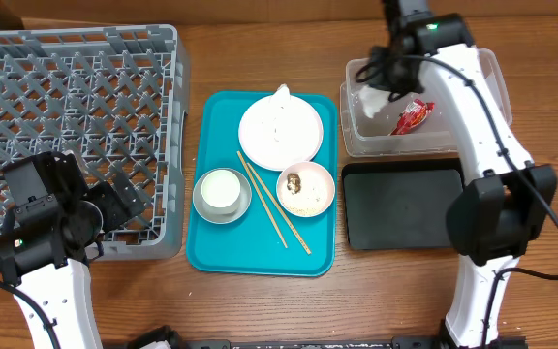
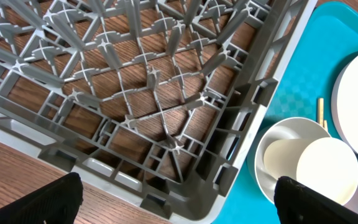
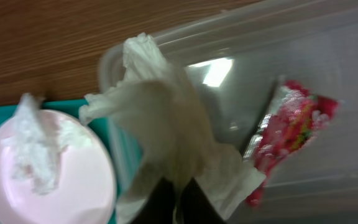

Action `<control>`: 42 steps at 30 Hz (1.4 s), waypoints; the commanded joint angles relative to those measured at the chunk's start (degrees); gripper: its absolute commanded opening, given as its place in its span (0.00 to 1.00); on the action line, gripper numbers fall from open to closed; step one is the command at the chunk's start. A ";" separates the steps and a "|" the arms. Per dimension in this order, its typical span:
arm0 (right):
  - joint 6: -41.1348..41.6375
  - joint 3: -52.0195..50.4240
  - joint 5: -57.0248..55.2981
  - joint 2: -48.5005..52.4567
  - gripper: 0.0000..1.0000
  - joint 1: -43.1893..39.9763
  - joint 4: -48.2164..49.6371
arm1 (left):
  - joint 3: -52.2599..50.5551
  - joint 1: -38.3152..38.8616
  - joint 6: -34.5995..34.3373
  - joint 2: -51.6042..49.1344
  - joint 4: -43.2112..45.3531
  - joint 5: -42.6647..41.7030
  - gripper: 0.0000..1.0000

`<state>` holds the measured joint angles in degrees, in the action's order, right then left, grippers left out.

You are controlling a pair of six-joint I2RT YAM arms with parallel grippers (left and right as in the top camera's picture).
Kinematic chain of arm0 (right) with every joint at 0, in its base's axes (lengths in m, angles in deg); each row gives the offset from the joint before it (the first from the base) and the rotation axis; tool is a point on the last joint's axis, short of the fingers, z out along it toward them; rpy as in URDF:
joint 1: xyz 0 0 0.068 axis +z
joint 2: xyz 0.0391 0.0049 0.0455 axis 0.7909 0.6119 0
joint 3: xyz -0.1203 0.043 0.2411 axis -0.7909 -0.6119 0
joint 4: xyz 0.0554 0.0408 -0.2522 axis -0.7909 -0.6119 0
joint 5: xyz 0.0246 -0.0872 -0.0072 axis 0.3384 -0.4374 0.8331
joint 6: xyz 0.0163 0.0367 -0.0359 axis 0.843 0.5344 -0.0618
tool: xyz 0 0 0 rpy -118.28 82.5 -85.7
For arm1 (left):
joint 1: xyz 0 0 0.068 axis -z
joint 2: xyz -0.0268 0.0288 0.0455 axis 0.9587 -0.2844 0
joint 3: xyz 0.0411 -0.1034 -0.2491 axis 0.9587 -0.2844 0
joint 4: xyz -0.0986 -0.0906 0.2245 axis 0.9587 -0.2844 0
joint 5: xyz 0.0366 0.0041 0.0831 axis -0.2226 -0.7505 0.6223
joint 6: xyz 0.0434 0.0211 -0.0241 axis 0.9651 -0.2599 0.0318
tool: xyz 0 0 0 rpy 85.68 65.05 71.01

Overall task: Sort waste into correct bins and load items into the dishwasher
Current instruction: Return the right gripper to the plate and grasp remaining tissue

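Right arm is stretched out over the clear tub at the back right of the desk. The right fingers are pinched tight on the crumpled white napkin, which dangles over the tub's near corner. The red wrapper is already lying inside the tub, just beside the napkin. The black tray sits right in front of the tub.

The middle of the desk is where it gets crowded. The teal tray carries the white plate, which has another scrap of white paper sitting on it. In front of the plate is the grey bowl with the white cup inside it. The chopsticks lie at a slant between that and the pink bowl, which has brown food bits in it.

The left fingers are spread wide with nothing in them, hanging over the near right corner of the grey dish rack. The rack wall stands between them and the grey bowl.
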<state>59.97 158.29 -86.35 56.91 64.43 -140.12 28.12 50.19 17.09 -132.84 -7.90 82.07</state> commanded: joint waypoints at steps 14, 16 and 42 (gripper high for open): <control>-0.66 -0.85 8.04 1.05 0.89 11.06 16.17 | 1.14 -0.31 -0.35 -0.09 0.61 -0.87 1.00; -0.66 -0.85 4.94 2.05 0.90 13.38 17.53 | 1.14 -0.31 -0.35 -0.09 0.61 -0.87 0.99; 1.53 -0.85 1.79 18.32 0.27 20.09 20.20 | 1.14 -0.31 -0.35 -0.09 0.59 -1.49 1.00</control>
<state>60.93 157.29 -85.25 74.74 84.52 -119.82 28.12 50.19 17.09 -132.84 -7.33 81.61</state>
